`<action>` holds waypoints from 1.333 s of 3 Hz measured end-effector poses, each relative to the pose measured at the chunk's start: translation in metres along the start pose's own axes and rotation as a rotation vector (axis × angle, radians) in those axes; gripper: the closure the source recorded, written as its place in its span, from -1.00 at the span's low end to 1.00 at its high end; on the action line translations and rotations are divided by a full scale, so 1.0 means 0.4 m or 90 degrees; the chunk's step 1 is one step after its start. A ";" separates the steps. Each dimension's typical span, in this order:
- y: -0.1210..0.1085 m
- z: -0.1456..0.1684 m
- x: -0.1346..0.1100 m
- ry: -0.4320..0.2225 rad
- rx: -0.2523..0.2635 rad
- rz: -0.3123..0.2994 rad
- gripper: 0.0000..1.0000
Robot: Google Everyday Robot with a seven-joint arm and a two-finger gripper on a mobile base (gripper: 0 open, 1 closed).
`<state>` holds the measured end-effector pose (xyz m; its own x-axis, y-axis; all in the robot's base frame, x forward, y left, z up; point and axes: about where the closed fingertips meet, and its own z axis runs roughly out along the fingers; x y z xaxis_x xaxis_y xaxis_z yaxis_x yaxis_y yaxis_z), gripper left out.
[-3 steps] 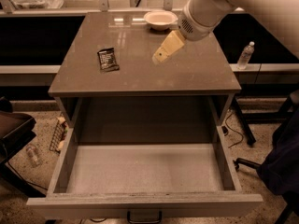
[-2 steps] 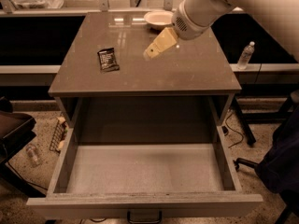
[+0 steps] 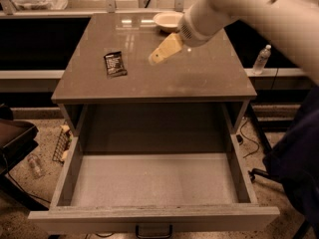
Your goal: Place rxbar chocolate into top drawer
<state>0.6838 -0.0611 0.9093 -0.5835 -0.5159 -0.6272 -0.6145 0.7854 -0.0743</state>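
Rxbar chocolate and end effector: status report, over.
End effector hovers over counter, right of rxbar chocolate, apart from it. Bar flat on counter, ungrasped. Top drawer pulled open. White bowl at rear, off the path.

Gripper (image 3: 155,59) right of rxbar chocolate (image 3: 115,64) on countertop (image 3: 199,81).

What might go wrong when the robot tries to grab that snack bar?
The rxbar chocolate lies flat on the cabinet top, so the gripper, hovering beside it, might push it along instead of lifting it. The arm is near the white bowl and might bump it.
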 end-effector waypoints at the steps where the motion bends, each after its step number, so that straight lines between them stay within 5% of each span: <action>1: -0.009 0.097 -0.050 -0.033 0.030 0.048 -1.00; 3: 0.026 0.215 -0.116 -0.015 0.105 0.126 -1.00; 4: 0.092 0.244 -0.160 -0.016 0.092 0.141 -1.00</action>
<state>0.7502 0.0342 0.8710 -0.6805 -0.3191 -0.6596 -0.3909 0.9195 -0.0417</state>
